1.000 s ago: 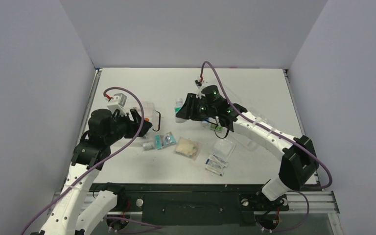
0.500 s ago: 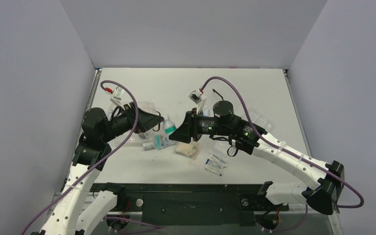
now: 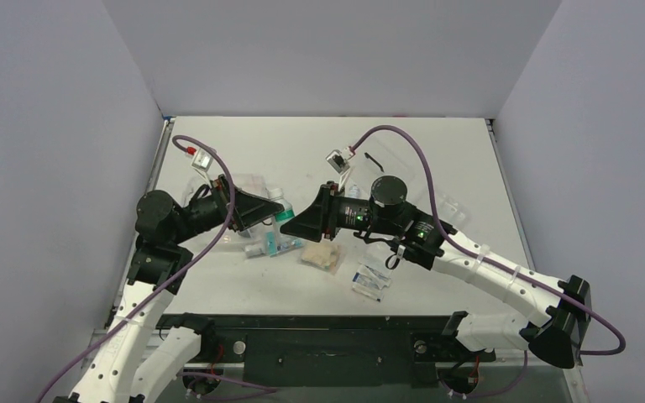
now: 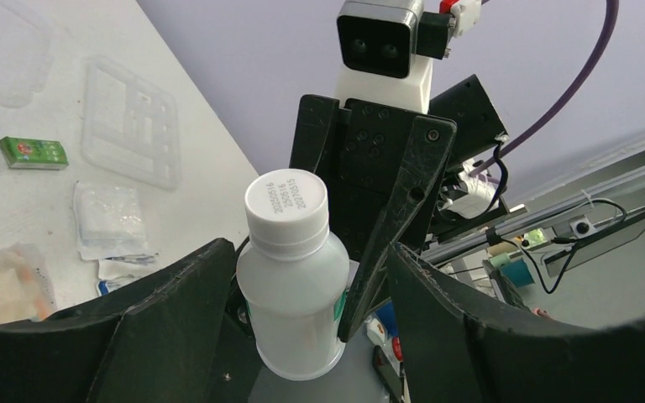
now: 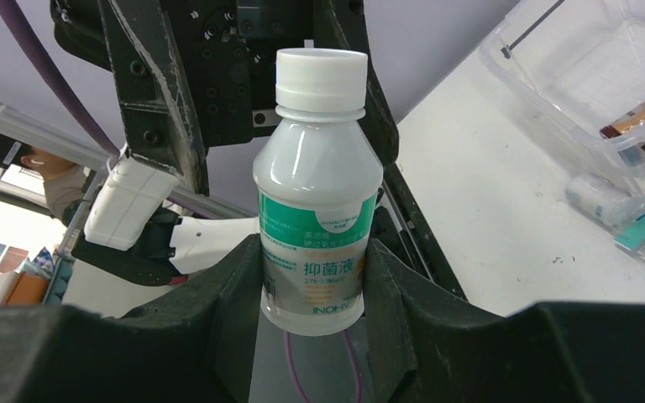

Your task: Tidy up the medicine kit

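The right end effector [image 5: 315,260] grips the base of a white plastic bottle with a green label and white screw cap [image 5: 317,176], holding it in the air above the white surface [image 3: 437,143]. The left end effector [image 4: 306,252] is open, its jaws standing on either side of the bottle with a gap showing on one side. The clear plastic rectangular medicine kit [image 3: 248,181] sits near the surface's left edge, just behind the left end effector, with small items inside.

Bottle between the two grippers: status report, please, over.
Right gripper shut on bottle. Left gripper open around it, mid-air. Medicine kit off to the left, bottle not in it. Nothing in the way.
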You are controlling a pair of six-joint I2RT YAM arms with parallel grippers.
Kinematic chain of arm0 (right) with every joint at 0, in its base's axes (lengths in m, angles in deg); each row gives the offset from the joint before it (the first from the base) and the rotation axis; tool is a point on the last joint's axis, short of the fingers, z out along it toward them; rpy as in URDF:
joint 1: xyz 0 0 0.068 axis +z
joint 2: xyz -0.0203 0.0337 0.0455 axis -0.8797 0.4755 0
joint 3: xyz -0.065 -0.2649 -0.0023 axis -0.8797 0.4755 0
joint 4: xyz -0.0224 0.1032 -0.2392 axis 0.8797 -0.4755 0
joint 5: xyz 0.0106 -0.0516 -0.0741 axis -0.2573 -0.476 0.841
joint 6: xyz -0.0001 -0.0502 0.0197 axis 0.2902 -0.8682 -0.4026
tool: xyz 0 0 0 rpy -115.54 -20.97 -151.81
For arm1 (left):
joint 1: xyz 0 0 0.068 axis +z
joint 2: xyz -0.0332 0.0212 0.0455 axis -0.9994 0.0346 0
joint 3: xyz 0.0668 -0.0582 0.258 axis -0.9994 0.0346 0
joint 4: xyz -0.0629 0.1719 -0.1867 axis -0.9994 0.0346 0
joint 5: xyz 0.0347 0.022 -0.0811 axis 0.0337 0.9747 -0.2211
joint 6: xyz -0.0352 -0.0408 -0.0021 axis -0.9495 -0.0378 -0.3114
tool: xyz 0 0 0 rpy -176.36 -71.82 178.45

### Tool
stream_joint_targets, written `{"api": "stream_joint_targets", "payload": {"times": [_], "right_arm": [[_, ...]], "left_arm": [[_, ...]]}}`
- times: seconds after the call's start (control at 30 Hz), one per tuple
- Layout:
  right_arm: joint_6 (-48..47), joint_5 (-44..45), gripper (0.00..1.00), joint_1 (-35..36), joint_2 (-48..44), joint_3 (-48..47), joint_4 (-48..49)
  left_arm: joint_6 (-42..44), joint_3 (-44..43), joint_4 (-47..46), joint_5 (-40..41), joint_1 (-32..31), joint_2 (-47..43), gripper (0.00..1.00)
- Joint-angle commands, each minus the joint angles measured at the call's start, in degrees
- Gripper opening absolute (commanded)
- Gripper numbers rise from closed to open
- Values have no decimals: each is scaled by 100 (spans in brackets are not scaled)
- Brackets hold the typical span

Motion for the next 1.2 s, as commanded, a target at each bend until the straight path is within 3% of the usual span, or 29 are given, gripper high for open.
{"api": "stream_joint_targets", "payload": {"times": [0.0,0.2,0.4,0.5,0.77,0.97,1.07,1.17], "right_arm": [[150,141,0,72,-26,-295,784],[147,193,0,98,-30,-331,877],[18,214,0,176,-14,-345,780],[-23,246,0,202,-8,-344,747],[-168,454,2,290,-38,-383,603],[-263,654,31,305,-171,-333,336],[-430,803,46,301,-356,-266,36],[-587,1041,53,279,-566,-138,-180]], "left_arm": [[-240,8,-600,-293,-54,-49,65],[-352,17,-770,-396,-85,-51,64],[-481,34,-949,-409,-86,-22,58],[-569,50,-1092,-452,-86,13,52],[-660,111,-1233,-511,-86,30,24],[-445,52,-980,-462,-86,92,0],[-301,-48,-745,-475,-71,169,0],[-44,-251,-511,-479,-69,270,0]]}}
